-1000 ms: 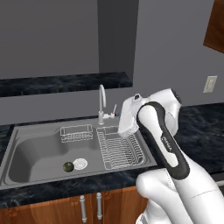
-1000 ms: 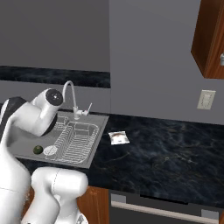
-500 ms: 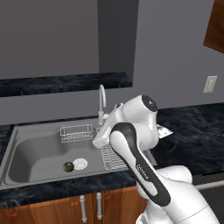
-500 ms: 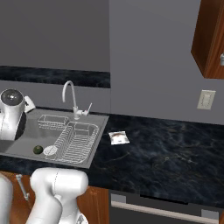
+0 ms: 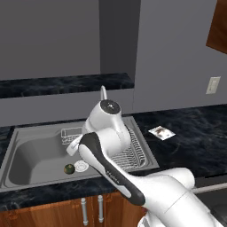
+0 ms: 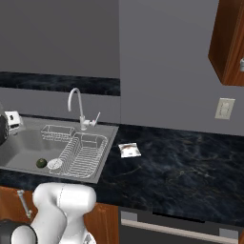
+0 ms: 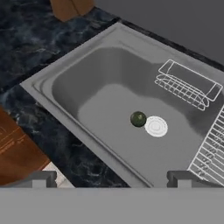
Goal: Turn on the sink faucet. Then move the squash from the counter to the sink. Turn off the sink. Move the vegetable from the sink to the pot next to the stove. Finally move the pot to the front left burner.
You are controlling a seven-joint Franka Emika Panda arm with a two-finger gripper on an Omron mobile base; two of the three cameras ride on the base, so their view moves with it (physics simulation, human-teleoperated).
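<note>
From the left base camera I see the squash [image 5: 69,168] lying on the floor of the sink [image 5: 26,146], touching the white drain [image 5: 81,166], so I judge the washing part is done with and the next job is lifting it out for the pot. My arm's elbow bulks over the wire rack [image 5: 128,153] and hides most of the faucet [image 5: 103,92], whose spout just pokes up behind it; I can't read the lever from here. A small packet [image 5: 161,132] lies on the counter [image 5: 190,128] to the right, well apart from the basin. From the right base camera the faucet [image 6: 76,102] stands clear, no stream showing at its mouth, and its lever angles up to the right; I take the water to be off, though that is only my reading. The squash [image 6: 41,163] sits just left of the drain, beside the rack. In the hand camera I look down into the basin, the squash [image 7: 138,118] near the centre and well above my gripper [image 7: 111,177], whose two tips stand wide apart with nothing between them. The hand hangs high over the basin's near corner, not yet lined up over the squash.
</note>
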